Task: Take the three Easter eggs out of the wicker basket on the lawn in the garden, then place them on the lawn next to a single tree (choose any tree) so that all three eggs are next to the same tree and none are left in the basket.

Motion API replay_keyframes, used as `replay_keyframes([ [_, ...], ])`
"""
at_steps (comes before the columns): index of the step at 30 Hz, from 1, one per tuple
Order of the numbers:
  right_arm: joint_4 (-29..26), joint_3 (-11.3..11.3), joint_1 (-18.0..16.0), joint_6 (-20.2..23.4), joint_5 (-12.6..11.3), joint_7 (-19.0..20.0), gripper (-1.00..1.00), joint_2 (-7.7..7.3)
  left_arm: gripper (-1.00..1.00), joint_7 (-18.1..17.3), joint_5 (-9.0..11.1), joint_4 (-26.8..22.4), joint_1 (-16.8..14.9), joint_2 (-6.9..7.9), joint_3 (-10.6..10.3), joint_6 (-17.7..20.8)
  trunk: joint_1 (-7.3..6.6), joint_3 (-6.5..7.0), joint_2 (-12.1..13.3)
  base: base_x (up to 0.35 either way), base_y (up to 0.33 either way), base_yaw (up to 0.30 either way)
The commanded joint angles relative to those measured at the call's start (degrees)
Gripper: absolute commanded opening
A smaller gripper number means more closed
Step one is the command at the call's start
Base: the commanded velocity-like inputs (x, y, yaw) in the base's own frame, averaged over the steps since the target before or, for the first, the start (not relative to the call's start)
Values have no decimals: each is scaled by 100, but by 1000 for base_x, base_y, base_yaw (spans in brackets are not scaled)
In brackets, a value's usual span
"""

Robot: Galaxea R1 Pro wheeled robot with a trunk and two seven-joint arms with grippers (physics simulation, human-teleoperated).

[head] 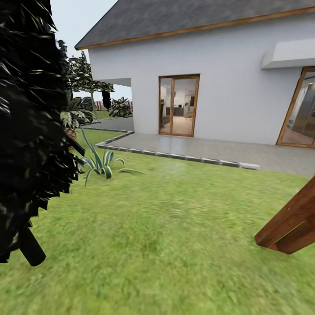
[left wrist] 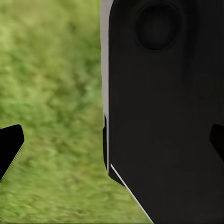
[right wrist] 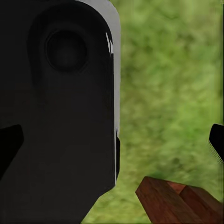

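A large black robot body panel (right wrist: 60,116), with a round recess and a pale edge, is seen against blurred green lawn (right wrist: 168,84). Two dark fingertips (right wrist: 9,144) are seen set wide apart with nothing between them. A reddish-brown wooden beam (right wrist: 179,203) lies on the grass

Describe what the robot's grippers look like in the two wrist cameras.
The left gripper has matte black, wedge-shaped fingertips with angular corners. No markings or cables can be seen on them. The right gripper looks the same. Behind each one is a smooth black panel, seemingly part of the robot's own body, with a pale grey edge and a round recess.
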Motion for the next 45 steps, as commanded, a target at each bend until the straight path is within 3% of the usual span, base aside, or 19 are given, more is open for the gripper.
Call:
replay_keyframes([
  [1, 11, 2, -7, -1, -3, -7, 100, 0, 100, 2, -1, -5, 1, 0, 0, 3, 3, -4, -2, 334, 0, 0],
  [45, 1, -7, -7, -10, -29, -15, 100, -44, 100, 2, 17, -14, 1, 3, 9, -5, 3, -4, -2, 334, 0, 0],
])
